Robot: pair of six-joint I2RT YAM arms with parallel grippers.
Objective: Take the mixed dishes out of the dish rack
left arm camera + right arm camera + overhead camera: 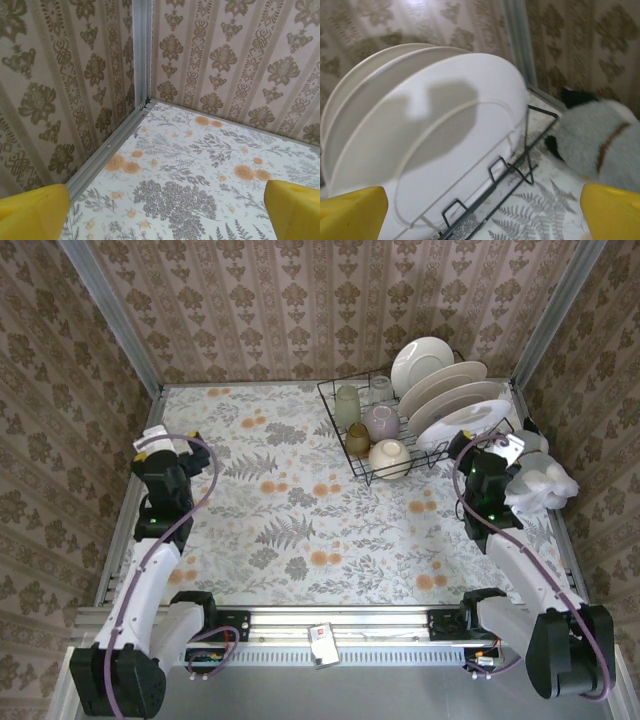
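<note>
Jaws spread wide, the left gripper (160,212) faces floral tabletop (200,175) at the far left corner, well apart from the dish rack (340,430) at far right. The right gripper (480,210), spread and empty, hangs just before the nearest white plate (430,140); its wrist camera shows what appears to be a grey soft toy (600,145) beside the rack.

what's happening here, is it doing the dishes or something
The job is unloading the dish rack; nothing is held yet. The plates, bowls and glasses sit in the rack. The right gripper faces the nearest plate, fingers open and apart from it. The left gripper hangs open over the table's far-left corner.
</note>
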